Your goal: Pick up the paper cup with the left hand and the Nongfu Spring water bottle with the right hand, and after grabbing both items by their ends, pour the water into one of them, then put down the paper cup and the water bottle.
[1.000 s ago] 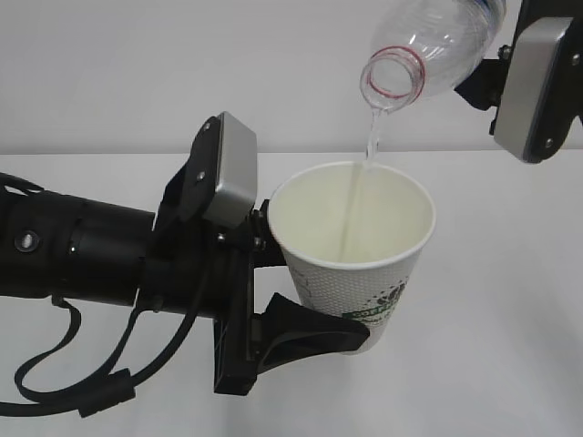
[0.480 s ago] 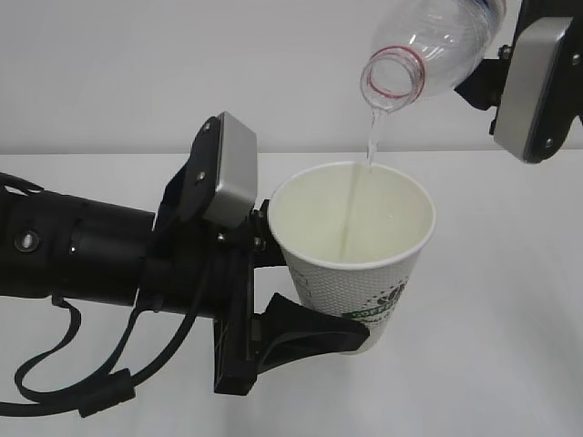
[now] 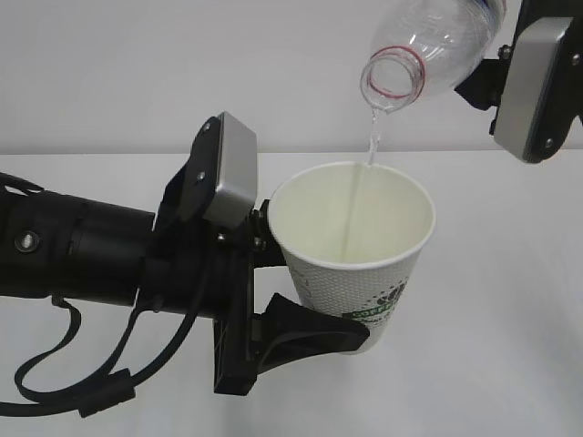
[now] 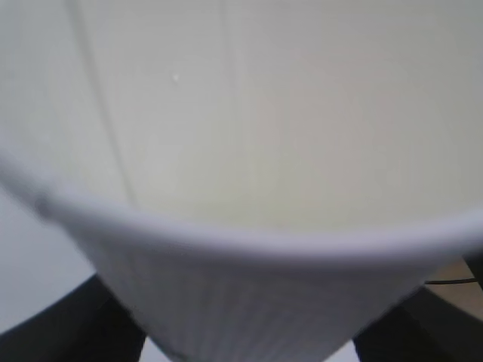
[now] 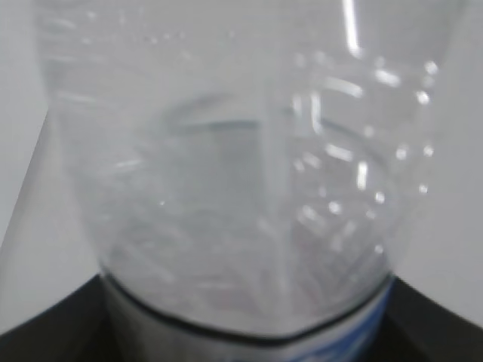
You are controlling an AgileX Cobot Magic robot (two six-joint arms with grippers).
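My left gripper (image 3: 351,287) is shut on the paper cup (image 3: 319,218), which stands upright above the table with its mouth open. One black finger (image 3: 319,335) crosses the cup's front, low down. Above, the Nongfu Spring water bottle (image 3: 428,50) is tipped neck-down, and my right gripper (image 3: 481,73) is shut on its far end at the top right. A thin stream of water (image 3: 369,146) falls from the red-ringed neck into the cup. The left wrist view is filled by the cup (image 4: 249,151) between dark fingers (image 4: 75,332). The right wrist view is filled by the clear bottle (image 5: 241,188) between fingers (image 5: 53,324).
The white table (image 3: 510,319) lies under both arms, and a pale wall stands behind. The left arm's cables (image 3: 82,391) hang in a loop at the lower left. Nothing else stands on the table in view.
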